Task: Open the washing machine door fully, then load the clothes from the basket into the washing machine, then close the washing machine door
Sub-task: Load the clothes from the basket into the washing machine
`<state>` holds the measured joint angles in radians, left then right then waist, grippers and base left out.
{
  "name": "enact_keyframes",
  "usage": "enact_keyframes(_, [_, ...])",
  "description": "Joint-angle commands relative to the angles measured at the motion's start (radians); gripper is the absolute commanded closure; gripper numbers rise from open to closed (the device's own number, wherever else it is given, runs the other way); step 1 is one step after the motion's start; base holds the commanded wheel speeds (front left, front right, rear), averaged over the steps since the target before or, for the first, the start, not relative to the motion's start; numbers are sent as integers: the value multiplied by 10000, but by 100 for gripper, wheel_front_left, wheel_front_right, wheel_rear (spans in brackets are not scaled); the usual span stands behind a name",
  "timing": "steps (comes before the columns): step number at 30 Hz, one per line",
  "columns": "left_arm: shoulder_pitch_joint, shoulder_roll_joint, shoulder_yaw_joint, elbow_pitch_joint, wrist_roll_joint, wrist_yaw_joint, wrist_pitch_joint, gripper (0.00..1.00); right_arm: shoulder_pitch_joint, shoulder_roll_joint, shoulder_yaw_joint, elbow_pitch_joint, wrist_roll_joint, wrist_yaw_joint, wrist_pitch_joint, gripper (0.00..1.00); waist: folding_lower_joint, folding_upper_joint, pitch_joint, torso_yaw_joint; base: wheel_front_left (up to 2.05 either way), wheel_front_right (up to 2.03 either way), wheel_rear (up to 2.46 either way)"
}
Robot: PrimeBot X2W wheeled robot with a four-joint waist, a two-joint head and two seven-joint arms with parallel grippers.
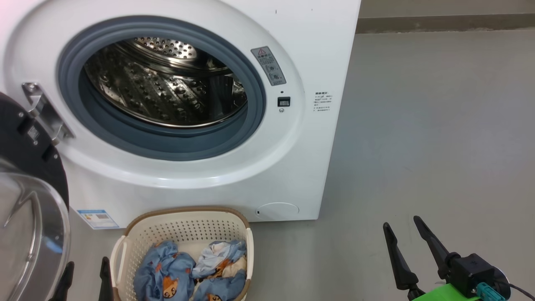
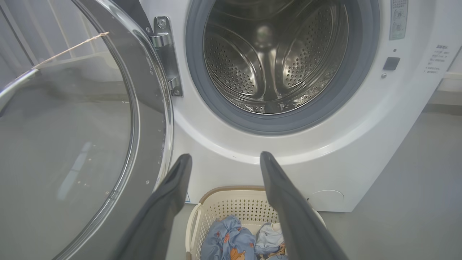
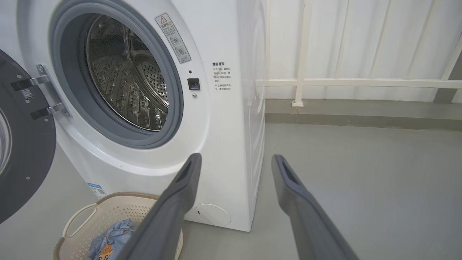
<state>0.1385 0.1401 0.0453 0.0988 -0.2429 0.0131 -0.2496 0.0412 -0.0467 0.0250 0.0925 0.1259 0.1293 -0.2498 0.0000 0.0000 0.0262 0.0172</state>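
A: In the head view, where do the clothes (image 1: 167,276) lie?
B: Crumpled in the basket (image 1: 184,210), on the floor just before the washing machine (image 1: 309,62). The washing machine door (image 1: 25,146) stands swung out to the left, and the drum (image 1: 167,88) looks empty. The left gripper (image 1: 86,263) hangs beside the basket, the right gripper (image 1: 401,222) well apart from it. Both are spread wide and hold nothing.
A: And the left wrist view?
B: Its fingers frame the basket's far rim. The fabric looks soft and light and will likely drape and trail. A pinch on a raised blue fold should serve.
A: The right wrist view?
B: Its fingers point past the machine's front corner, with the basket at lower left.
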Motion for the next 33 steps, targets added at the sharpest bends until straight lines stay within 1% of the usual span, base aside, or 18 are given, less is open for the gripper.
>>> enact_keyframes(1, [-506, 143, 338, -234, 75, 24, -104, 0, -215, -35, 309, -225, 31, 14, -120, 0, 0, 0, 35, -12, 67, -67, 0])
enact_keyframes(25, [-498, -54, 236, -348, 115, -134, -121, 0, -300, -35, 298, -179, 56, 14, -120, 0, 0, 0, 243, -66, 6, -6, 0])
enact_keyframes(33, [-762, -141, 120, -258, 33, -275, -121, 0, -463, -35, 219, -292, 62, 14, -120, 0, 0, 0, 892, -17, 0, 0, 0])
